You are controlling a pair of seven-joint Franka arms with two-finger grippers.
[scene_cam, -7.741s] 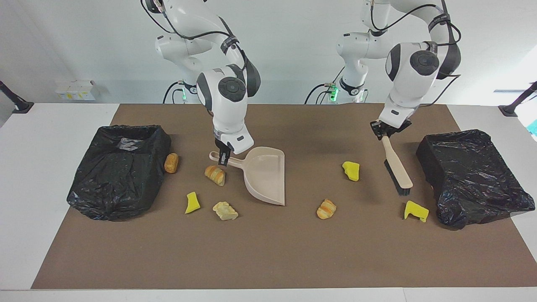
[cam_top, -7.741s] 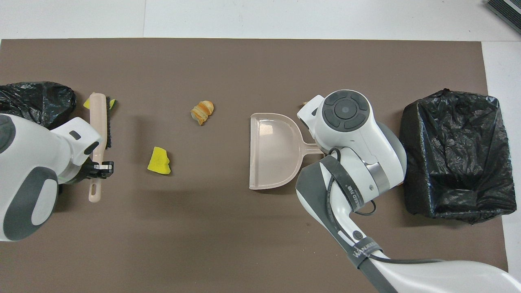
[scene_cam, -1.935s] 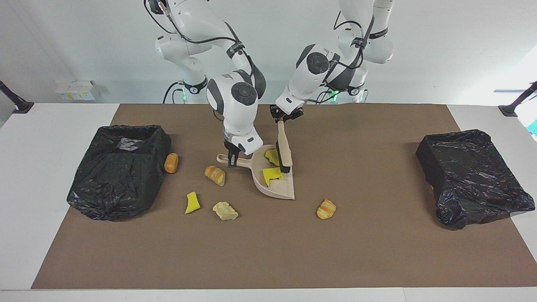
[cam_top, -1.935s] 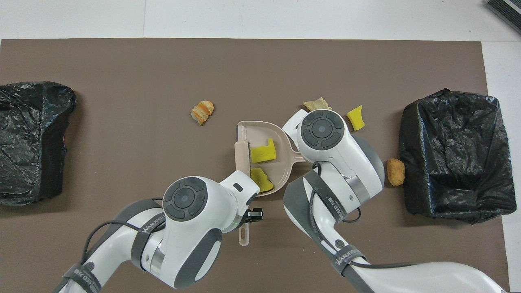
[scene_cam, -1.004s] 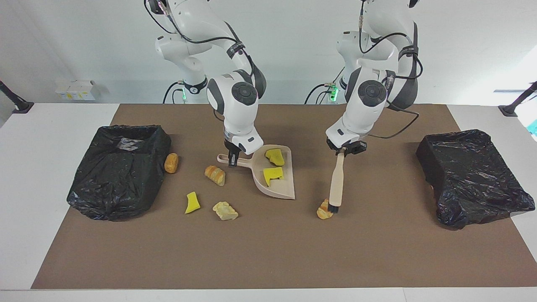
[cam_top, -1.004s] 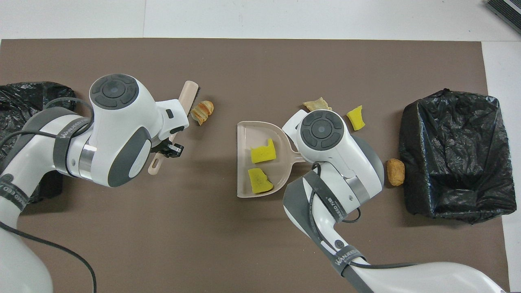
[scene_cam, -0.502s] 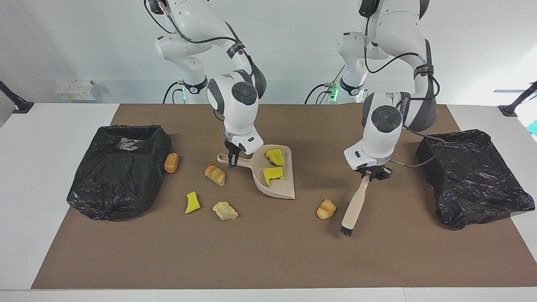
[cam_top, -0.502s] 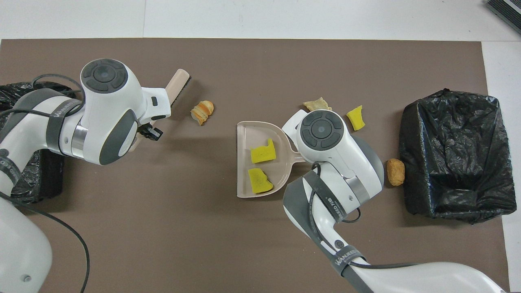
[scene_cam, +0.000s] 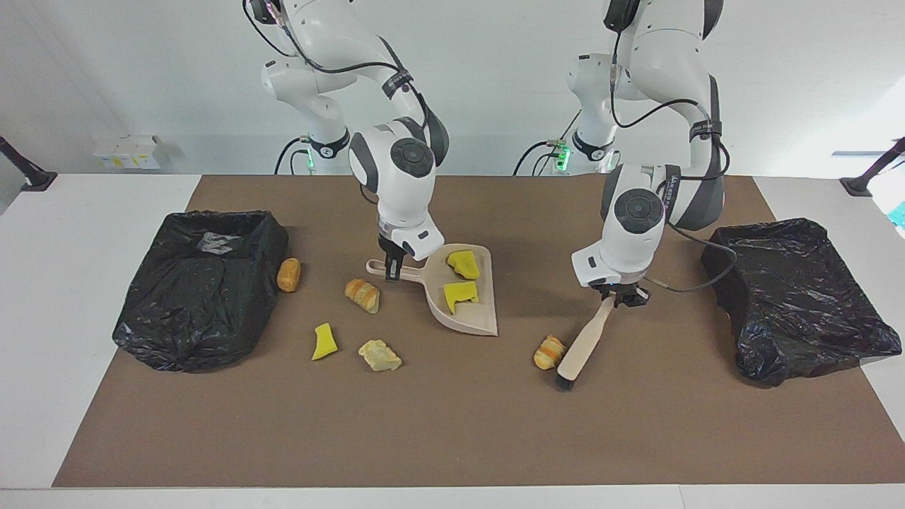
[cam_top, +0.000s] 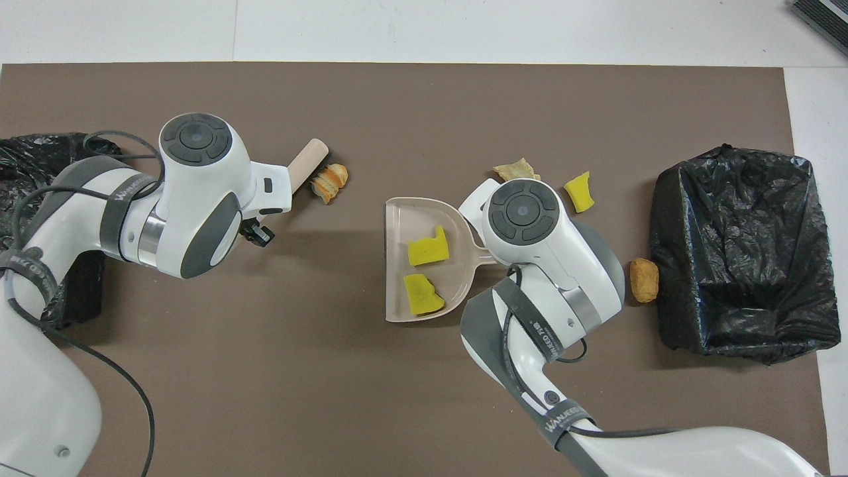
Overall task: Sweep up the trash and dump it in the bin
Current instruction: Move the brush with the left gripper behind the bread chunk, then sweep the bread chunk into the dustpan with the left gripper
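While the left pincer (scene_cam: 614, 297) grips the brush (scene_cam: 581, 346), its bristles sit just right of the pastry lump (scene_cam: 549, 352) at lower centre. Up-left lies the dustpan (scene_cam: 466, 322), gripped by the right pincer (scene_cam: 390, 268).

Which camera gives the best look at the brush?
The facing view: the brush shows whole, handle in the left claw, bristles beside a bread lump. Overhead, the left arm hides all but its head end.
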